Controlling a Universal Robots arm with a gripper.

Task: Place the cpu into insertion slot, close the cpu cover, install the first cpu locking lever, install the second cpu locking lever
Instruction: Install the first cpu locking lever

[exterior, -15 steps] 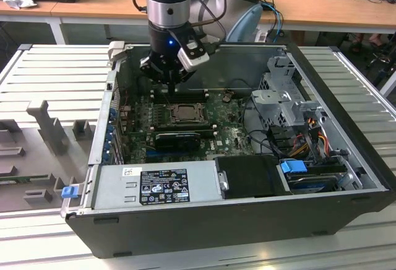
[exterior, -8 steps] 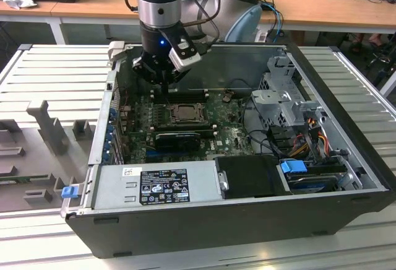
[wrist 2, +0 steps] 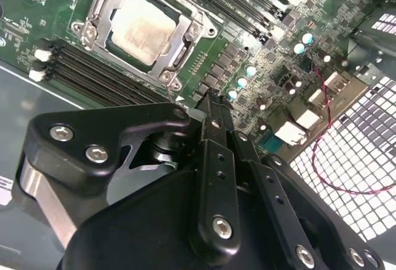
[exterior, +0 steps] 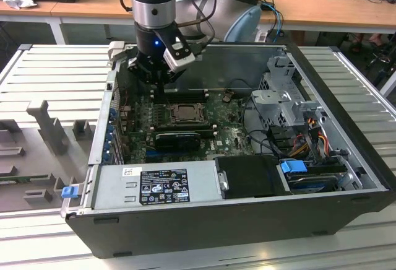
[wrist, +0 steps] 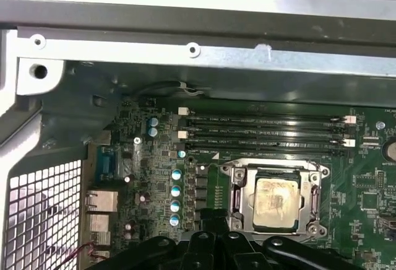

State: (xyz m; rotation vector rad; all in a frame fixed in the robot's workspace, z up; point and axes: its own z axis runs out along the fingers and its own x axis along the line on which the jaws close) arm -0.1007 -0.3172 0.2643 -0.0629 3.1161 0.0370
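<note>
An open computer case (exterior: pixel 247 214) lies on a ribbed metal table (exterior: pixel 55 72), with wooden desks (exterior: pixel 93 4) behind it. Note that the cpu (wrist: pixel 276 203) sits in the insertion slot (exterior: pixel 183 113) on the green motherboard (exterior: pixel 216 135). The cpu cover (wrist 2: pixel 183 48) appears to lie down around the chip as a silvery frame. You cannot tell from these views whether either locking lever is hooked. The gripper (wrist 2: pixel 210 104) hangs low over the board, just beside the socket, on the side of the small capacitors and rear ports. Its fingers are drawn together and carry nothing. Treat this clearance as the main hazard. A descent made off line is likely to land on the memory slot latches or on the row of small capacitors (wrist: pixel 176 191) next to the socket, not on the frame. Pressing on the cover while the chip sits slightly askew could, in all likelihood, damage the contacts beneath it. A sideways sweep may also snag the thin red wire (wrist 2: pixel 322 152) near the rear grille. Check alignment in both wrist views first.
</note>
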